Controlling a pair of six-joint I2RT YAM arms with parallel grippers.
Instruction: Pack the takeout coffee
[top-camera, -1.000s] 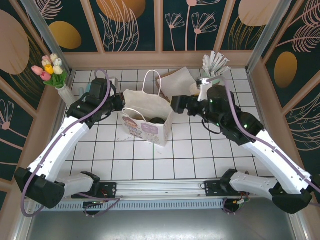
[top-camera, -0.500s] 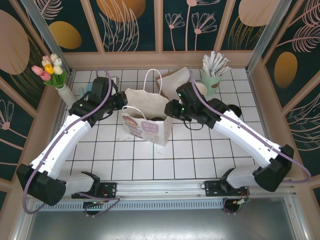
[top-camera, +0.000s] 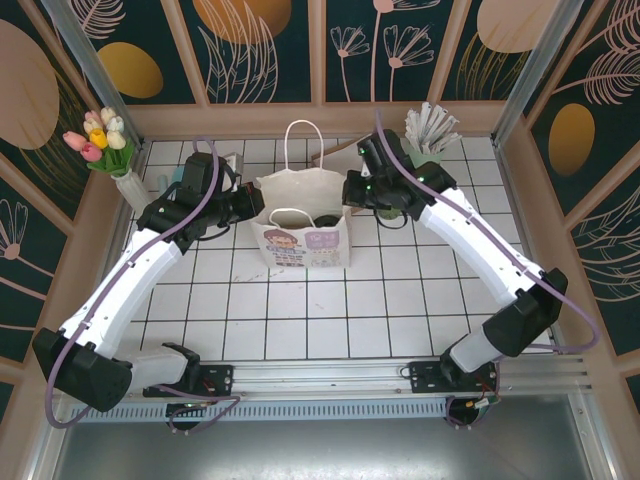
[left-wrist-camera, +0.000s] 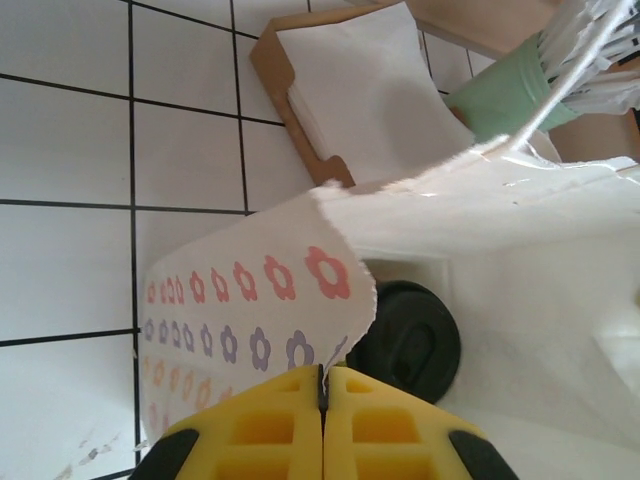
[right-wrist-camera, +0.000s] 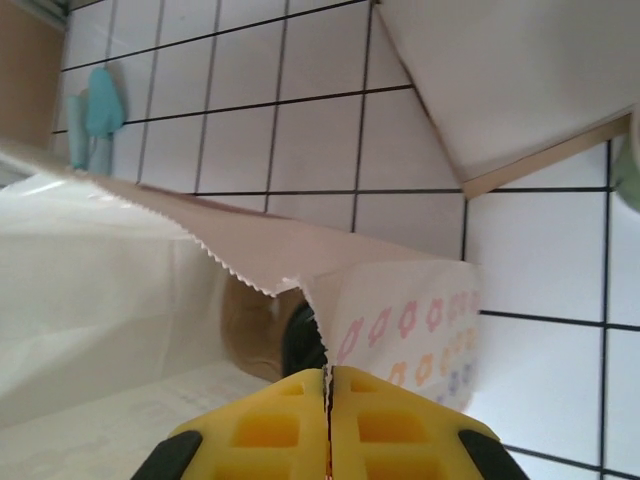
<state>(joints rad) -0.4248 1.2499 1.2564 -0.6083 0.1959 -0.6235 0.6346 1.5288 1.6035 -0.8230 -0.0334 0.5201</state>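
Observation:
The white paper bag (top-camera: 305, 238) with flower print stands upright mid-table, its mouth held wide. Inside it sits the takeout coffee, its round black lid (top-camera: 322, 218) visible from above. My left gripper (top-camera: 256, 204) is shut on the bag's left rim. In the left wrist view its yellow fingers (left-wrist-camera: 290, 420) pinch the serrated paper edge (left-wrist-camera: 345, 300), with the black lid (left-wrist-camera: 408, 340) just beyond. My right gripper (top-camera: 349, 190) is shut on the bag's right rim. In the right wrist view it (right-wrist-camera: 328, 385) clamps the paper edge, and the dark lid (right-wrist-camera: 303, 342) peeks out behind it.
A wooden napkin tray (top-camera: 345, 155) lies behind the bag. A mint green holder of white wrapped sticks (top-camera: 430, 135) stands at the back right. A vase of tulips (top-camera: 105, 145) is at the back left, with teal items (top-camera: 175, 180) beside it. A low wooden wall rings the table.
My right gripper has come in to the bag's right rim and closed on it. The bag has turned square to the table and its mouth now stands wider. The left grip has held.

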